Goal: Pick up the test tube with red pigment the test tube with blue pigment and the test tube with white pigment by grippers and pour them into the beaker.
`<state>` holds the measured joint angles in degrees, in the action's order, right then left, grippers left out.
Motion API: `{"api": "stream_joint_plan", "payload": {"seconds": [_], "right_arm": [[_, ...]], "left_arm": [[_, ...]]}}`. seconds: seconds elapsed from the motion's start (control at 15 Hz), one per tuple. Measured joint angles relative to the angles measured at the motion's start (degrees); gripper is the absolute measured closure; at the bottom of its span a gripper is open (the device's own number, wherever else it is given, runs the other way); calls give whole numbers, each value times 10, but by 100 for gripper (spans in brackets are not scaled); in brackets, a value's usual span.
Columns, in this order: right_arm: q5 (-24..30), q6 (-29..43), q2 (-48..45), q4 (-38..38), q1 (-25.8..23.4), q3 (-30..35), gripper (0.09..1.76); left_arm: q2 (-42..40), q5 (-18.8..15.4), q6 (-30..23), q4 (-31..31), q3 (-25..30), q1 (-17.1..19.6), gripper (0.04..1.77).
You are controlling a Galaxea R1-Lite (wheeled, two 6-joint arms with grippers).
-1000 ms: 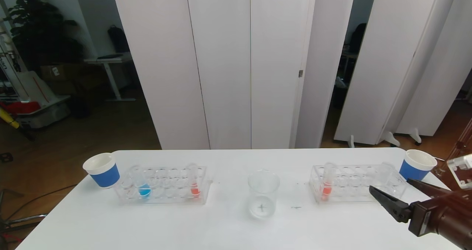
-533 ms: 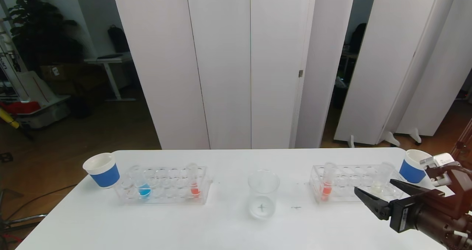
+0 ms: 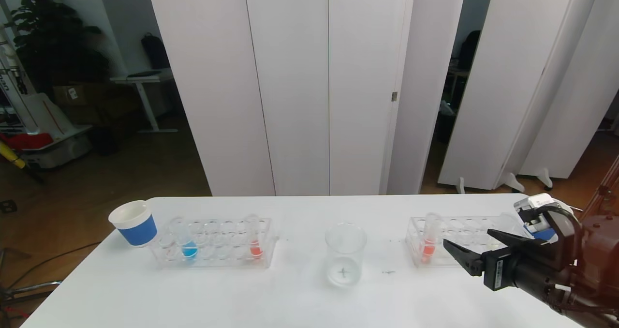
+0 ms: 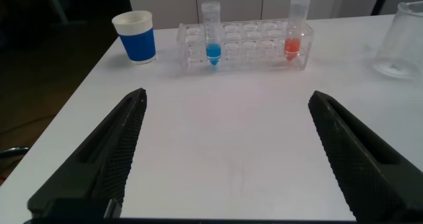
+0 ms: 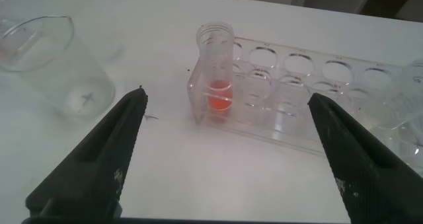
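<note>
The clear beaker stands at the table's middle. A left rack holds the test tube with blue pigment and a test tube with red pigment. A right rack holds another red tube. My right gripper hovers open in front of this rack, and the red tube stands beyond its fingers. The test tube with white pigment is hidden behind that gripper. My left gripper is open over bare table, short of the blue tube.
A white cup with a blue band stands left of the left rack. The table's back edge runs close behind both racks. White partition panels stand behind the table.
My right gripper has moved left along the front of the right rack, towards its red tube, and now covers the tube with white pigment. It stays open. Nothing else has moved.
</note>
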<state>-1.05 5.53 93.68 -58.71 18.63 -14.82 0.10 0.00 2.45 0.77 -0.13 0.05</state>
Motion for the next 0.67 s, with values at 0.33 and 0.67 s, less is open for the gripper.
{"api": "stream_joint_plan", "payload": {"seconds": [0.33, 0.67], "right_arm": [[0, 1, 42, -11, 5, -22, 10], [0, 13, 59, -18, 28, -38, 10]], "left_arm": [[0, 0, 0, 0, 0, 0, 6], [0, 0, 0, 0, 0, 0, 6]]}}
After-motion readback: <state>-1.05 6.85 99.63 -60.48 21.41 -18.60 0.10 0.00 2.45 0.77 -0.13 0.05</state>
